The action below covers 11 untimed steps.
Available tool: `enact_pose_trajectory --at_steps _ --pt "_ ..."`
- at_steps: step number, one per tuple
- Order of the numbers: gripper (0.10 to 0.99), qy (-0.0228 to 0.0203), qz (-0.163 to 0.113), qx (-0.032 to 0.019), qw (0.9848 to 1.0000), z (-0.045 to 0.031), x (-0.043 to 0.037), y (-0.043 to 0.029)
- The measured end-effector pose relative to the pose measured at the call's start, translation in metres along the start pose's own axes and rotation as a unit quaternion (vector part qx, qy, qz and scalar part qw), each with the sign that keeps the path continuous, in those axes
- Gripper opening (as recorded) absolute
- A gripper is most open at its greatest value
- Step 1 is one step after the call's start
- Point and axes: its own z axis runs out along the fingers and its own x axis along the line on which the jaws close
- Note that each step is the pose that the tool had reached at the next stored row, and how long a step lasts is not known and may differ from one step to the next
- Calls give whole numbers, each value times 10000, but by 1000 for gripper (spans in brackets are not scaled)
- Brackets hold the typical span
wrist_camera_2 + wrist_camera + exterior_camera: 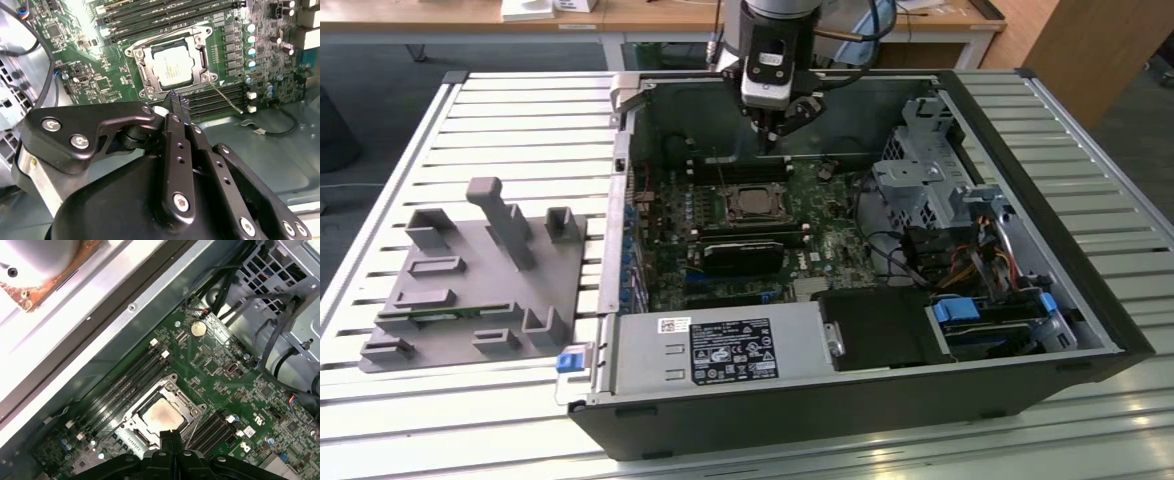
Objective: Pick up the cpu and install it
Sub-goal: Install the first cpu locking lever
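I have the black two-fingered claw (pixel 778 132) hanging inside the open black tower case (pixel 1067 300), which lies on its side on the slatted metal worktop (pixel 520 110). Its fingers are pressed together and carry nothing; in the second wrist view the claw (pixel 173 96) narrows to a single closed tip.

The small flat square cpu with the silvery-grey metal top (pixel 750 201) already sits in the metal-framed socket (pixel 720 204) on the green motherboard (pixel 834 240), and it looks seated flat and square to the frame, so I judge the placing part done.

The relation that matters: in the exterior view the cpu lies at about 7 o'clock from the claw, near but apart from it, and lower, with open air between tip and chip. In the second wrist view the cpu (pixel 172 66) sits just past the closed tip, nearly in line with the fingers; in the first wrist view the cpu (pixel 159 415) lies just beyond the claw (pixel 170 434) too. Being square, it has no long axis to align to; its edges run parallel with the black memory slots (pixel 744 170) beside it.

The grey plastic fixture tray with upright pegs (pixel 467 300) lies well apart at 9 o'clock of the case.
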Motion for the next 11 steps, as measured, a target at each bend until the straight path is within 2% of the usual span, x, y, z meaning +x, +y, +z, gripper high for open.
enact_pose_trajectory --at_steps 5,11 --pt "106 6 -295 2 9996 1 -2 -3" --pt "106 12 -583 3 9983 1 -4 -5"
